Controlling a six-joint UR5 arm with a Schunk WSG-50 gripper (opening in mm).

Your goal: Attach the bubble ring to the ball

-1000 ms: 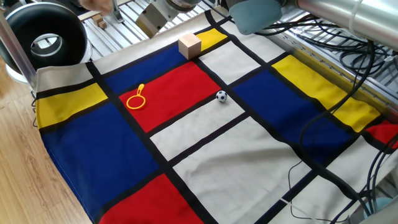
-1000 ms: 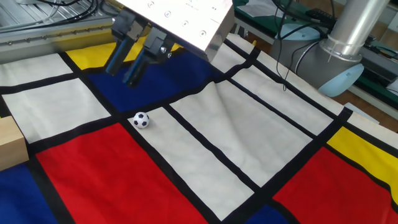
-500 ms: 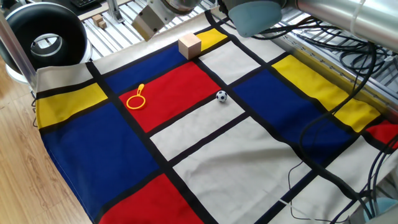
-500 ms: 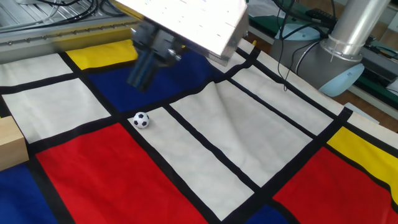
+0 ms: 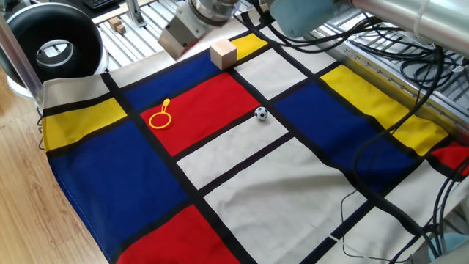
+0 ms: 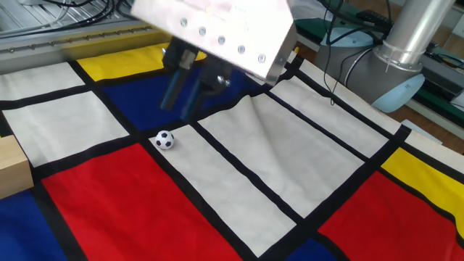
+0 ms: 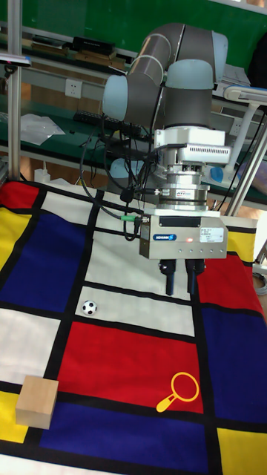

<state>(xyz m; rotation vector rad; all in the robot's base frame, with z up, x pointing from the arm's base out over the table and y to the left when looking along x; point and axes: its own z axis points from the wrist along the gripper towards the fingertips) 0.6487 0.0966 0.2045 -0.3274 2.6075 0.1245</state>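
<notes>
The yellow bubble ring [image 5: 160, 117] [image 7: 180, 390] lies flat on a red patch of the checked cloth, handle pointing off to one side of the ball. The small black-and-white ball [image 5: 261, 113] [image 6: 164, 140] [image 7: 90, 307] rests at the corner of that red patch, well apart from the ring. My gripper [image 6: 180, 110] [image 7: 180, 292] hangs above the cloth with its fingers pointing down, between ball and ring. It is open, with a narrow gap and nothing held. In one fixed view only its body [image 5: 181, 33] shows at the top edge.
A tan wooden cube [image 5: 223, 54] [image 7: 37, 401] [image 6: 11, 172] stands at the cloth's edge. A black round device [image 5: 51, 44] sits off the cloth's corner. Cables [image 5: 410, 81] trail along the far side. The cloth has a raised wrinkle [image 6: 250, 109] near the gripper.
The gripper has travelled sideways over the cloth, to the right in the other fixed view, past the ball's position. Ball, ring and cube have not moved.
</notes>
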